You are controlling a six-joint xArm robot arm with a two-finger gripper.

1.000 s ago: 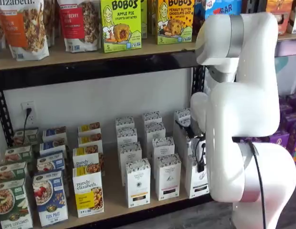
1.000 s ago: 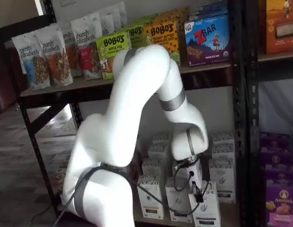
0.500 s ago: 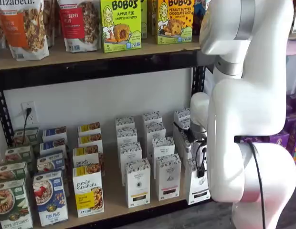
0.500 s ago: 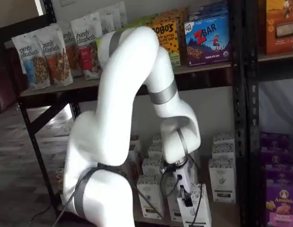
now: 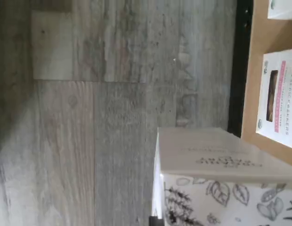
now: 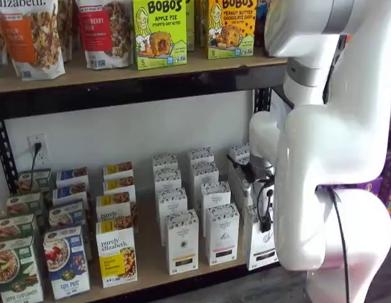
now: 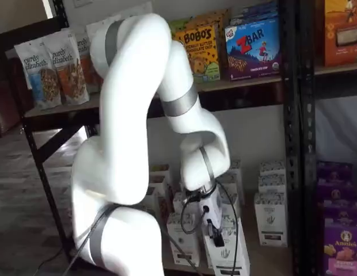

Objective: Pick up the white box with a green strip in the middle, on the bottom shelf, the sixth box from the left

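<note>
So the gripper (image 7: 216, 240) is right on top of the white box (image 7: 229, 253), black fingers closed down over its speckled top, and the box looks tipped forward at the front lip of the bottom shelf (image 6: 154, 265), maybe already partly off it, hard to be sure. In a shelf view the same white box (image 6: 261, 243) stands upright with its long axis vertical, dark strip low on the front, and the arm covers its right side. The wrist view backs this up: the carton's pale top face and leafy band (image 5: 221, 188) fill the near corner, with grey floor planks (image 5: 89, 117) beyond and the black rail (image 5: 238, 66) past that. So the box sits directly under the hand, nothing between them. I'd guess the next move is pulling straight out toward the room. Nearest neighbour is the similar carton with the pinkish strip (image 6: 222, 235), just beside it to the left, then a dark-strip one (image 6: 182, 242), then the purely elizabeth box (image 6: 116, 252). Further back are rows of matching cartons, all apart from the fingers.
</note>
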